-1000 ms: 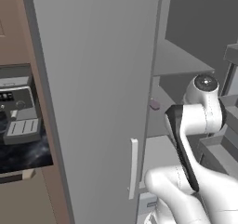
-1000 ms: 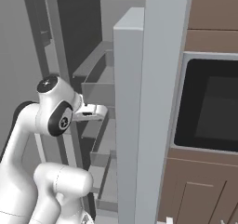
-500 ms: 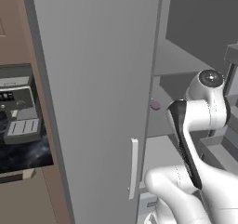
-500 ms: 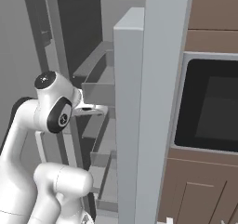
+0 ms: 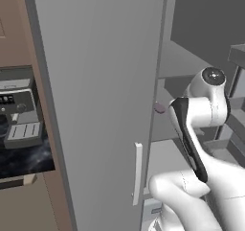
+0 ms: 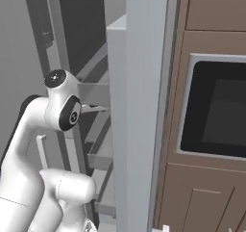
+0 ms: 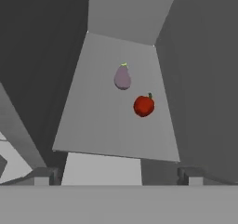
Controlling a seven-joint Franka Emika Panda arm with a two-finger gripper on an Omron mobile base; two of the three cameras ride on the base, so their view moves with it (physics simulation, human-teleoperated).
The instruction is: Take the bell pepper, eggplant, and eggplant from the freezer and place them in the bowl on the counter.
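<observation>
The freezer stands open, its right door swung out; the flat grey left door with a slim white handle [image 5: 138, 172] is shut. On a grey inner shelf [image 7: 102, 125] lie a purple eggplant [image 7: 122, 76] and, just beside it, a red bell pepper [image 7: 144, 105]. The eggplant [image 5: 159, 108] also peeks past the door edge in the left base view. My gripper [image 7: 118, 179] is open and empty, well short of both, with its fingertips [image 7: 46, 176] low in the hand view. A second eggplant and the bowl are out of view. The black counter [image 5: 24, 160] lies to the left.
A coffee machine [image 5: 19, 124] sits on the counter left of the freezer. The freezer door's edge [image 6: 139, 106] stands close on my arm's right, with a dark built-in oven [image 6: 216, 110] and brown cabinets [image 6: 206, 197] beyond it. Shelves and side walls hem in the hand.
The arm's elbow has risen slightly and the hand has gone a little further in behind the door edge. The jaws have stayed open.
</observation>
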